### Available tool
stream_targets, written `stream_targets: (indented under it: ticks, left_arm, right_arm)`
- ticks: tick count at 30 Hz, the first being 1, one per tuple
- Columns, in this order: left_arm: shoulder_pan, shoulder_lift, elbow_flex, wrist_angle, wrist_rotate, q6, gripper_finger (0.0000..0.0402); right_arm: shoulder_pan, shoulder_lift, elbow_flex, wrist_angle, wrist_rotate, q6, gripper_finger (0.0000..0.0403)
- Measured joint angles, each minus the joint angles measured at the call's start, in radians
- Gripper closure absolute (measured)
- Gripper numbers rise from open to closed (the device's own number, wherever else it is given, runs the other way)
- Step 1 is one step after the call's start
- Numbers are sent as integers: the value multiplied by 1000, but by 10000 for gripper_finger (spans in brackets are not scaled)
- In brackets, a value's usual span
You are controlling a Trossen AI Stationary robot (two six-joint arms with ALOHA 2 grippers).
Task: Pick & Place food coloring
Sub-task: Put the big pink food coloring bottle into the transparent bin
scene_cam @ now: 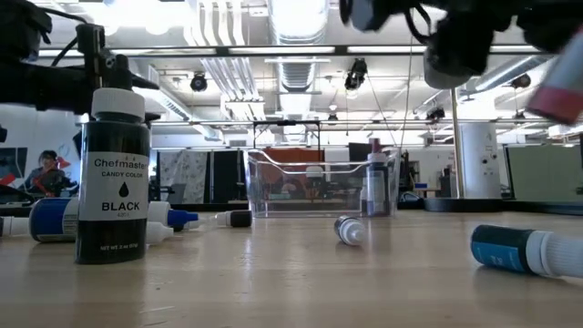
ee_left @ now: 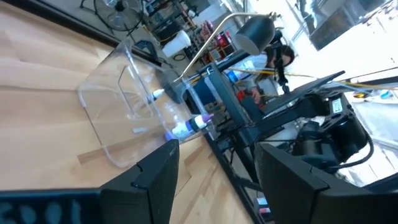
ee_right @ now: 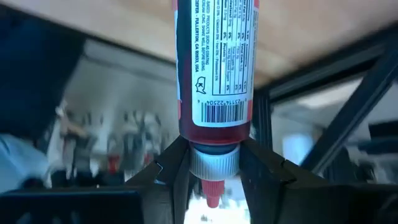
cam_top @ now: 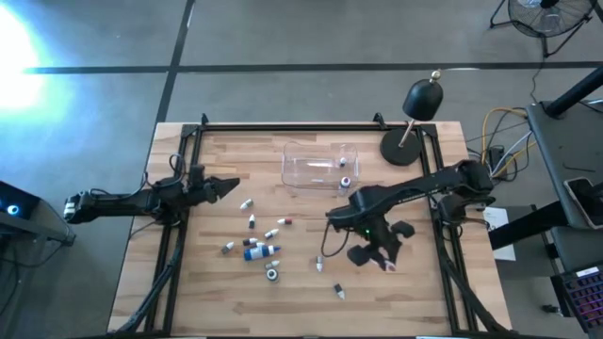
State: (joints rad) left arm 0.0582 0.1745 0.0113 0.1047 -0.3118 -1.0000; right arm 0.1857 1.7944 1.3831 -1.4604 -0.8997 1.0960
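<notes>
Right pincer (ee_right: pixel 212 165) clamped on red dropper bottle with white collar (ee_right: pixel 214 68), gripped at neck, likely for carrying | held above wooden surface (cam_top: pixel 188 282), well away from clear plastic tub (cam_top: pixel 320 167) | left pincer (cam_top: pixel 222 187) parked at surface's left edge, fingers apart | other small bottles (cam_top: pixel 259 250) scattered mid-surface, awaiting pickup
</notes>
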Motion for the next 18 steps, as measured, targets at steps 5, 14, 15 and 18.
stream_targets:
  ticks: [5, 14, 15, 18]
  left_arm:
    - [0, 0, 0, -31, 8, 0, 216]
    - [0, 2, 0, -39, 8, 10, 216]
    - [0, 3, 0, -39, 8, 13, 216]
    - [0, 5, 0, -39, 8, 14, 216]
  right_arm:
    - [33, 30, -100, 7, -118, -69, 297]
    - [113, 67, -250, 35, -255, -128, 296]
    - [120, 69, -268, 50, -264, -129, 296]
    - [136, 73, -316, 131, -295, -99, 296]
